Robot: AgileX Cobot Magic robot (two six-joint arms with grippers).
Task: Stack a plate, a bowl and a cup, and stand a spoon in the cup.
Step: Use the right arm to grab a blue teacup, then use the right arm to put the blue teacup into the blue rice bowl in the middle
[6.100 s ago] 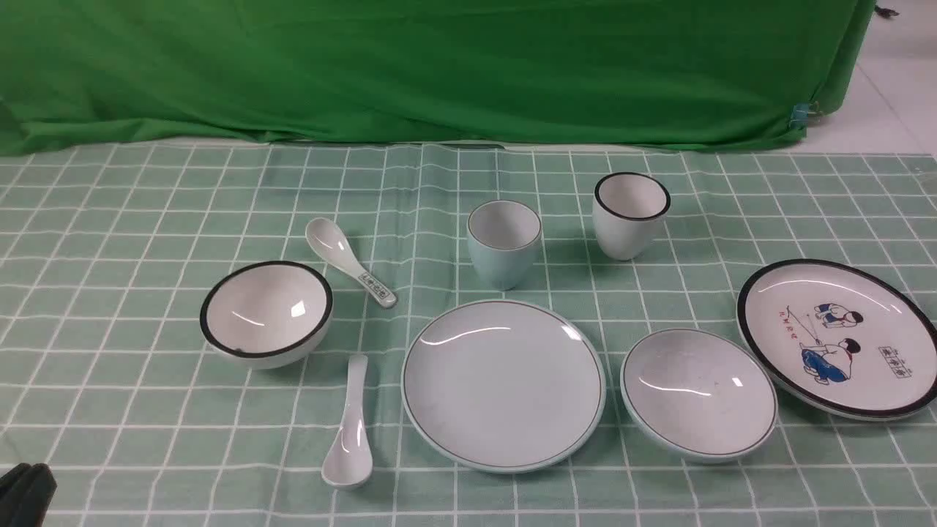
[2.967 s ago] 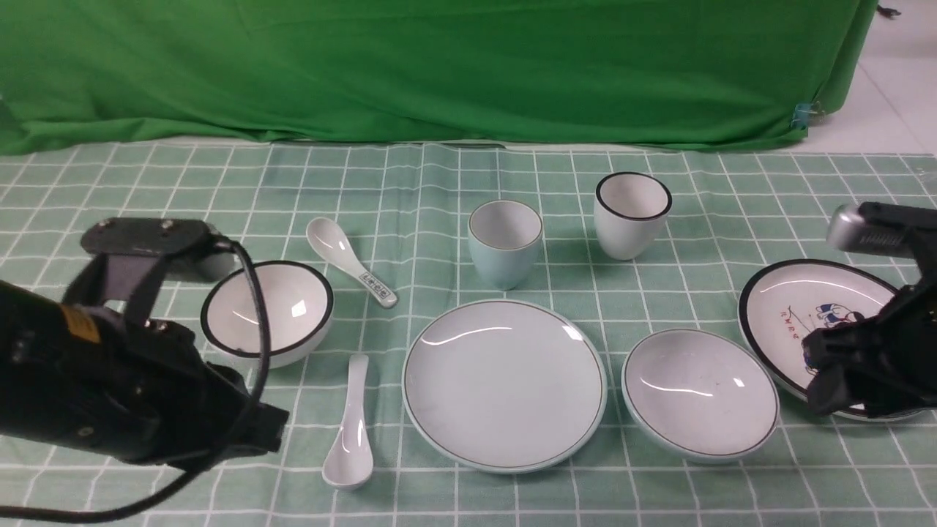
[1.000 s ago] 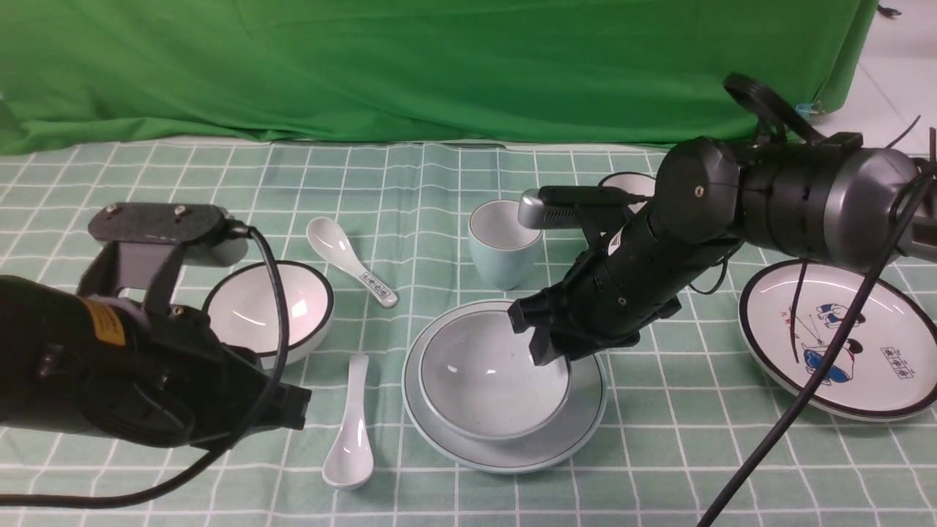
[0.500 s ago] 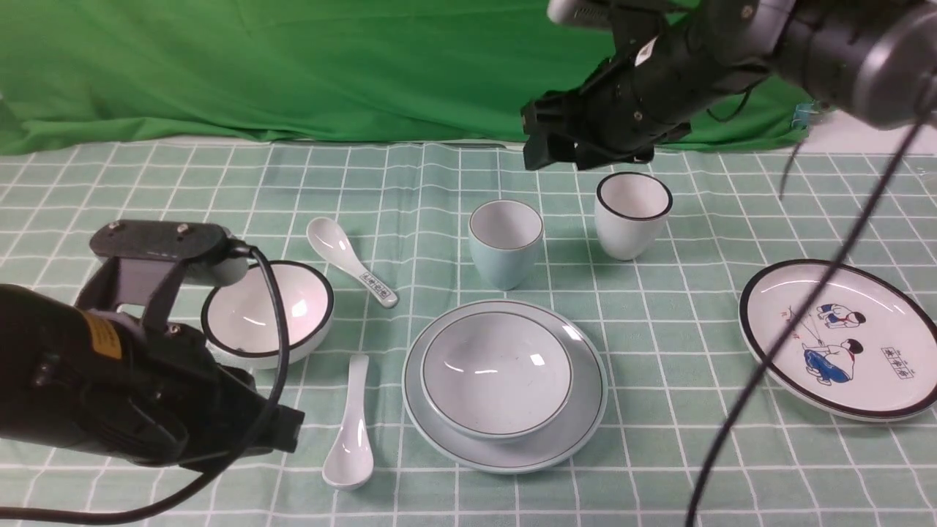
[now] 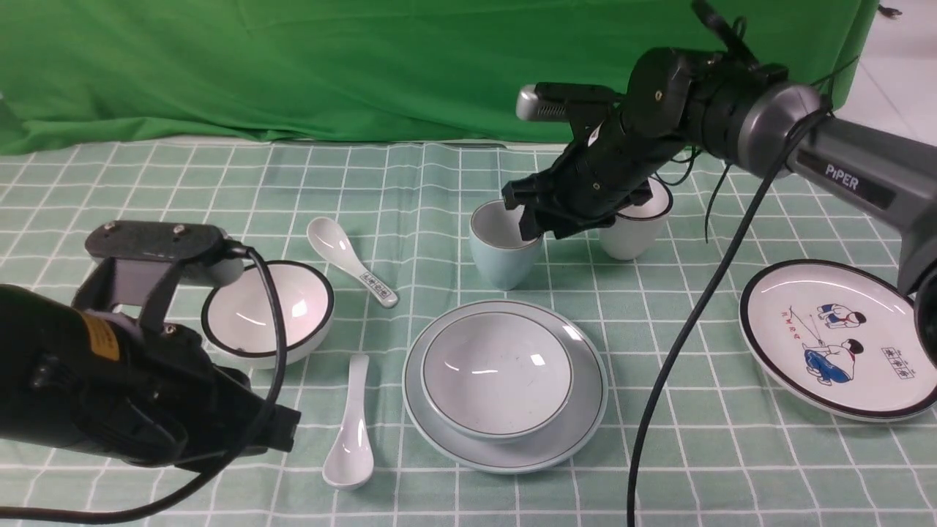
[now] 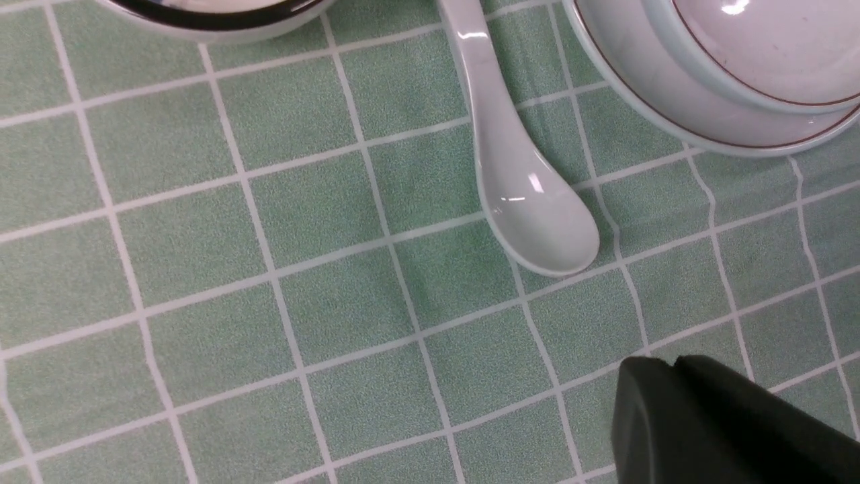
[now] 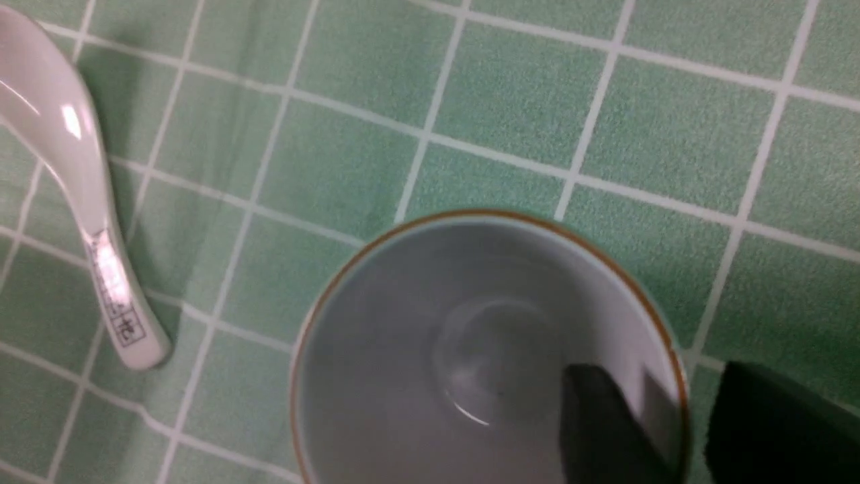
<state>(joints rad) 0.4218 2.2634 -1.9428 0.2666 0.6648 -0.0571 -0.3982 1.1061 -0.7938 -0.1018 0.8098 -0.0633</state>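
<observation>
Pickup of the cup (image 5: 504, 258): right hand (image 5: 531, 228) straddled its rim, pinch unconfirmed; closure and transfer onto the bowl (image 5: 487, 375) were required next.

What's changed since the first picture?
The right end effector carried the bowl leftward onto the plate, let go, rose, and now straddles the rim of the cup. The left end effector came in near the spoon. Plate, cup, spoon stayed put.
</observation>
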